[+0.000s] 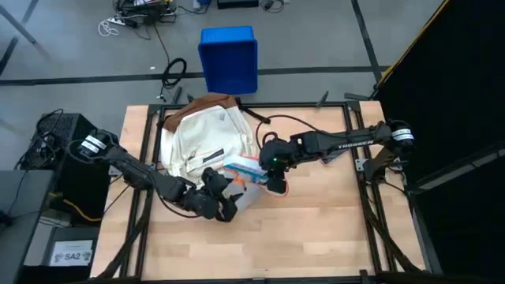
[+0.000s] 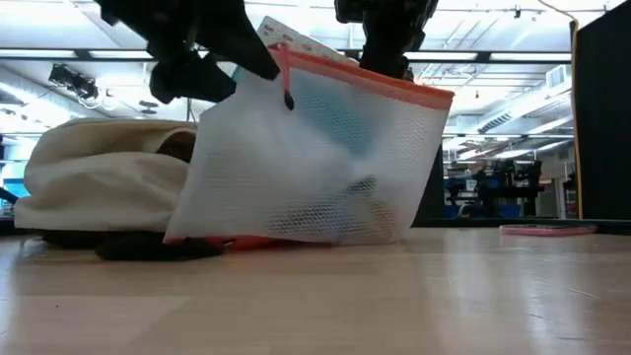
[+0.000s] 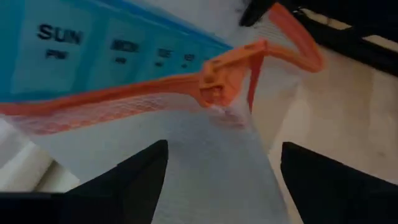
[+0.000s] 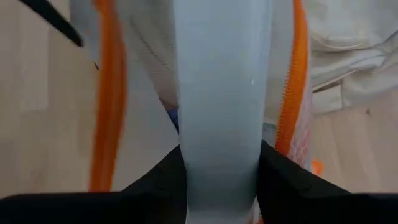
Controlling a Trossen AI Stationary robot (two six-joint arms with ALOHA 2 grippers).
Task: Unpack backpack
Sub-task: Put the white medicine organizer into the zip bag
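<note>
The cream-white backpack (image 1: 201, 134) lies on its side at the table's far left, also seen in the low view (image 2: 108, 168). In front of it a clear mesh pouch (image 2: 315, 158) with an orange zip edge stands tilted, its lower edge on the table. A light blue pill organizer (image 3: 93, 56) marked SUN sticks up out of its mouth. My right gripper (image 4: 221, 180) is above the pouch, shut on the organizer. My left gripper (image 3: 224, 186) is open by the pouch's wall, just below the orange zip pull (image 3: 217, 87). Whether it touches the pouch, I cannot tell. My right gripper pinches the pill organizer (image 4: 221, 143) between its two fingers across its two broad faces. The fingers come from above, pointing down into the pouch's open mouth between the two orange zip edges (image 4: 109, 93). The organizer stands upright in the pouch.
A blue bin (image 1: 229, 59) stands on the floor beyond the table's far edge. A thin pink object (image 2: 547, 230) lies on the table to the right. Bare wood (image 1: 339, 229) stretches across the near and right parts of the table.
</note>
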